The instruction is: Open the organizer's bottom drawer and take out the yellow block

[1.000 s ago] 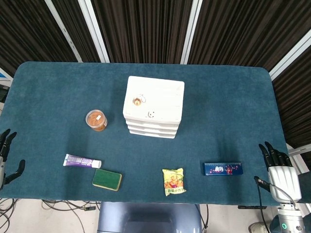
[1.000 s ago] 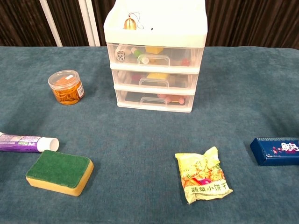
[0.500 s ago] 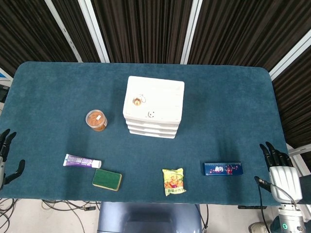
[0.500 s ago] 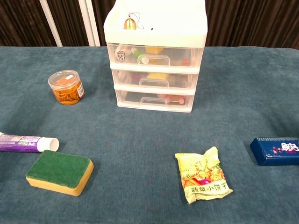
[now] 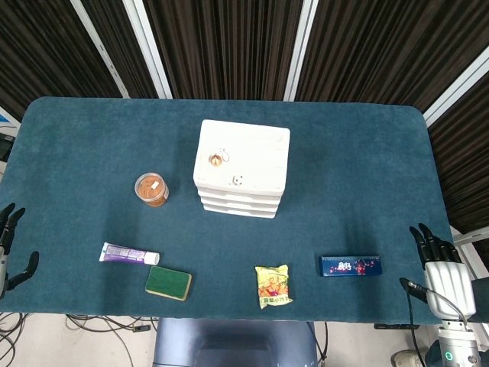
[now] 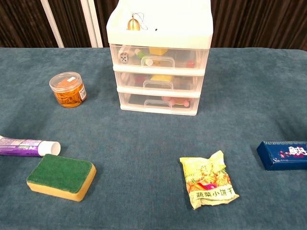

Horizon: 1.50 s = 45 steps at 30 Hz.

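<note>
The white three-drawer organizer (image 5: 243,168) (image 6: 159,57) stands mid-table, all drawers pushed in. Its bottom drawer (image 6: 158,101) has a clear front with a handle; pinkish and reddish items show through it, and I cannot make out a yellow block inside. Yellow pieces show through the top and middle drawer fronts. My left hand (image 5: 9,248) hangs off the table's left edge, fingers apart, holding nothing. My right hand (image 5: 439,264) sits off the near right corner, fingers spread and empty. Neither hand appears in the chest view.
An orange jar (image 5: 151,189) (image 6: 68,89) stands left of the organizer. Along the near edge lie a purple tube (image 5: 128,254) (image 6: 26,146), a green sponge (image 5: 168,282) (image 6: 61,177), a yellow snack packet (image 5: 273,285) (image 6: 208,185) and a blue box (image 5: 350,265) (image 6: 283,155). A small bell (image 5: 217,159) rests on the organizer's top.
</note>
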Each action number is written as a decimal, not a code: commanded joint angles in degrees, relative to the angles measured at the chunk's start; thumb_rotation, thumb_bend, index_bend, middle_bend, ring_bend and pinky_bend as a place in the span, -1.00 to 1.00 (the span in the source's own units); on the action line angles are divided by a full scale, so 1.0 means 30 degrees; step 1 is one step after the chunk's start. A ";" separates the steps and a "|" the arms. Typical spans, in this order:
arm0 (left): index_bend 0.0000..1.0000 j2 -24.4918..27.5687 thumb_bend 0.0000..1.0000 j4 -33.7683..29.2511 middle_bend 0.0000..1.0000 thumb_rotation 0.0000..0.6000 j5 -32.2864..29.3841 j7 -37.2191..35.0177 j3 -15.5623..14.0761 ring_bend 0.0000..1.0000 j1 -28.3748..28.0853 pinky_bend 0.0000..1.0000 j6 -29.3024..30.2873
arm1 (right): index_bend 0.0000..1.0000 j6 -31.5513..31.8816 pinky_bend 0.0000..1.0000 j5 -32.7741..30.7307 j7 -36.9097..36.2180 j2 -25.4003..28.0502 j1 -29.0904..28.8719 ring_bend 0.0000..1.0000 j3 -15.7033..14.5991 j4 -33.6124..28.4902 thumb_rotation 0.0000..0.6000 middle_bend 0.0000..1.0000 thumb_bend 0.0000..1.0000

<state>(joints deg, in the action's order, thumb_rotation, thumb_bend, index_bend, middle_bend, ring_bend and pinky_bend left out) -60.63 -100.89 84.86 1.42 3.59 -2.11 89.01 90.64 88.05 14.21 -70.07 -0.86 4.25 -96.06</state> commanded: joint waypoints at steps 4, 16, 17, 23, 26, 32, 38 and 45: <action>-0.94 -0.0021 -0.19 0.0075 -1.00 1.00 -0.0270 -0.0207 0.0069 -1.00 0.0010 -1.00 -0.0091 | -0.79 -0.2669 -0.14 -0.0006 -0.6659 0.1259 -0.0722 -0.22 -0.0845 -0.1672 1.00 -0.55 -0.83; -0.94 -0.0025 -0.19 0.0053 -1.00 1.00 -0.0315 -0.0407 0.0031 -1.00 -0.0009 -1.00 -0.0239 | -0.99 -0.8918 0.71 -0.1447 -1.3330 -0.1041 -0.4740 0.51 0.0109 -0.2175 1.00 -0.05 -0.60; -0.94 -0.0014 -0.19 0.0059 -1.00 1.00 -0.0349 -0.0469 0.0044 -1.00 -0.0006 -1.00 -0.0247 | -0.99 -0.9010 0.73 -0.1792 -1.3280 -0.1644 -0.4918 0.55 0.0336 -0.2015 1.00 0.05 -0.54; -0.94 0.0062 -0.19 0.0068 -1.00 1.00 -0.0555 -0.0871 0.0107 -1.00 0.0015 -1.00 -0.0321 | -0.99 -0.9614 0.78 -0.3476 -1.2256 -0.4507 -0.5810 0.64 0.1139 -0.0941 1.00 0.31 -0.44; -0.94 0.0065 -0.19 0.0084 -1.00 1.00 -0.0647 -0.1004 0.0150 -1.00 0.0006 -1.00 -0.0362 | -0.99 -0.9965 0.80 -0.4296 -1.1542 -0.5705 -0.6248 0.67 0.1403 -0.0603 1.00 0.40 -0.39; -0.94 0.0086 -0.19 0.0010 -1.00 1.00 -0.0699 -0.1135 0.0195 -1.00 -0.0026 -1.00 -0.0422 | -0.99 -1.0599 0.82 -0.5154 -1.1113 -0.7870 -0.7040 0.69 0.1737 0.0016 1.00 0.47 -0.23; -0.94 0.0115 -0.19 -0.0012 -1.00 1.00 -0.0763 -0.1302 0.0208 -1.00 -0.0062 -1.00 -0.0539 | -0.99 -1.0739 0.84 -0.5803 -1.0435 -1.0208 -0.7892 0.72 0.2389 0.1534 1.00 0.55 0.02; -0.94 0.0165 -0.19 -0.0049 -1.00 1.00 -0.0994 -0.1573 0.0268 -1.00 -0.0104 -1.00 -0.0727 | -0.99 -1.0889 0.87 -0.6944 -0.9294 -1.2126 -0.8695 0.78 0.3134 0.2661 1.00 0.64 0.10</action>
<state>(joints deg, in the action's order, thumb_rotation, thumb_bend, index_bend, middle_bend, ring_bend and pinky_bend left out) -60.14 -101.03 81.88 -3.30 4.39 -2.42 86.83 58.50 67.95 -14.26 -105.71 -26.29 13.09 -88.69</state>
